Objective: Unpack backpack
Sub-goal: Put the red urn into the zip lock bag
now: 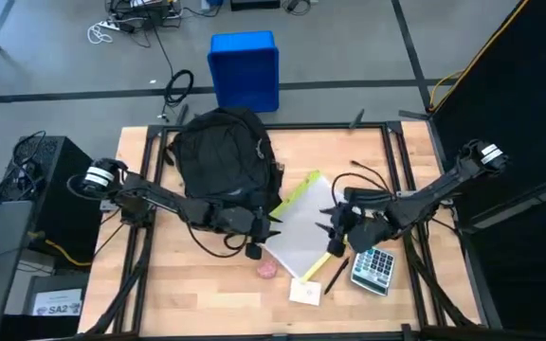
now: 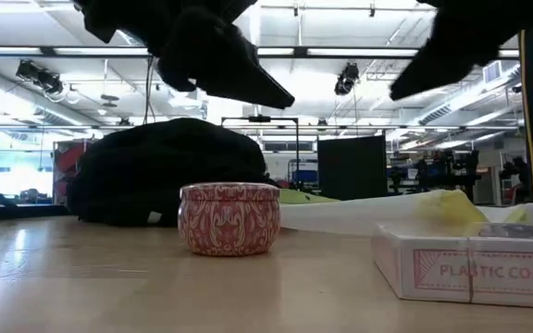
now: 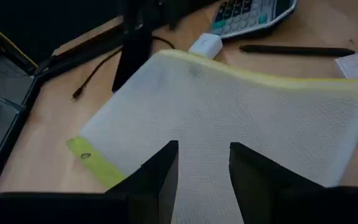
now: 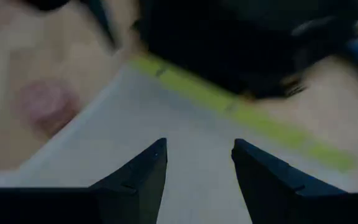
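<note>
The backpack (image 1: 221,152) lies toward the far-left part of the table (image 1: 197,284), its rounded black bulk slumped flat near the far edge. Just in front of it the left gripper (image 1: 271,225) hangs over the near edge of the pack and the left border of a white mesh pouch (image 1: 303,225) with yellow trim. Its wrist view shows the two fingers (image 3: 160,177) parted with nothing between them, the mesh pouch (image 3: 241,118) spread below.

Near the front edge, a small pink tin (image 1: 268,269) sits beside a pale card box (image 1: 305,291). Only the low view gives detail here — the tin (image 2: 229,217) carries a red-and-white pattern, and the box (image 2: 475,268) reads "PLASTIC COATE", cut off at the picture's edge. From that height the backpack (image 2: 165,171) is a dark mound behind the tin.

The right gripper (image 1: 331,227) hovers over the pouch's right side; its fingers (image 4: 135,180) stand apart, empty. That wrist view is blurred — the pink tin (image 4: 42,102) is only a smudge, and the backpack (image 4: 247,50) a dark mass beyond the yellow strip.

Toward the front-right lie a dark pen (image 1: 336,277) and a calculator (image 1: 374,268); the left wrist view shows the calculator (image 3: 250,12) partly cropped. In the low view both arms are silhouettes overhead, too dark to tell their fingers.
</note>
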